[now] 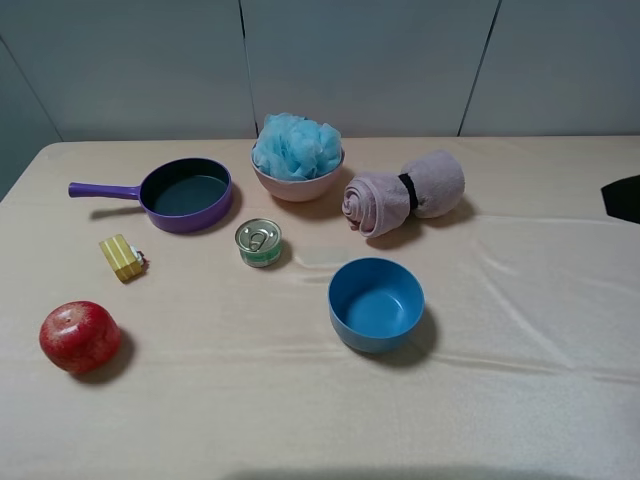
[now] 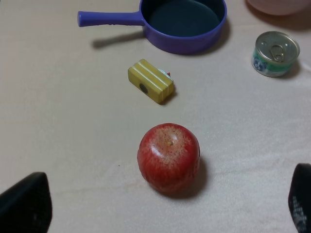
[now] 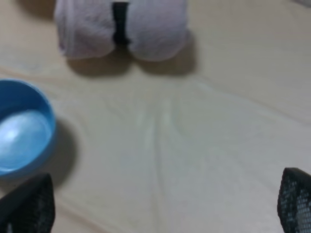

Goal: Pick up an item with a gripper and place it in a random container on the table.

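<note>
The light-blue mesh bath pouf [image 1: 296, 146] sits inside the round pale pink bowl [image 1: 300, 184] at the back middle of the beige cloth table [image 1: 520, 350]. A sliver of the bowl shows at the edge of the left wrist view [image 2: 282, 6]. My right gripper shows only as a black tip [image 1: 624, 198] at the right edge of the high view, away from the bowl. In the right wrist view its fingertips [image 3: 29, 204] stand wide apart, empty. My left gripper's fingertips [image 2: 24, 206] also stand wide apart, empty, over a red apple.
A purple pan with a handle [image 1: 178, 194] stands at back left. A rolled pinkish-grey towel with a black band [image 1: 404, 193] lies right of the pink bowl. A blue bowl [image 1: 376, 304], a small tin can [image 1: 259, 242], a yellow block [image 1: 122, 257] and a red apple [image 1: 79, 337] lie nearer.
</note>
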You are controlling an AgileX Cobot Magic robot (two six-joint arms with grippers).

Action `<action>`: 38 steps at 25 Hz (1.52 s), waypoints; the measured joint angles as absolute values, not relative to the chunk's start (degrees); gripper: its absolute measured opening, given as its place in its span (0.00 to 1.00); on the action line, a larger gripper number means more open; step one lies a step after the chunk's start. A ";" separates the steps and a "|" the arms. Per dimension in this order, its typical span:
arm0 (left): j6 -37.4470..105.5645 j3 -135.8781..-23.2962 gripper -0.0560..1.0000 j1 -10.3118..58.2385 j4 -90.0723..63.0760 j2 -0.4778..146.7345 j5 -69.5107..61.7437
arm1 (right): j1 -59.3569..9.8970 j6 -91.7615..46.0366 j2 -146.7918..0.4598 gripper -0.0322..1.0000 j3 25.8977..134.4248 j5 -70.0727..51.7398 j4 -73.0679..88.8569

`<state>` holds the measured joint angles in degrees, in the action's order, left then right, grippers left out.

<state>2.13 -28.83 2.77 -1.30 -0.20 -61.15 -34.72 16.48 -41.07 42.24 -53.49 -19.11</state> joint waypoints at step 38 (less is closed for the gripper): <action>2.13 -28.83 0.99 2.77 -1.30 -0.20 -61.15 | -13.12 20.95 -10.25 0.70 29.83 -53.48 -17.00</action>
<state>2.13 -28.83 2.77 -1.30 -0.20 -61.15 -13.12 20.95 -10.25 29.83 -53.48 -17.00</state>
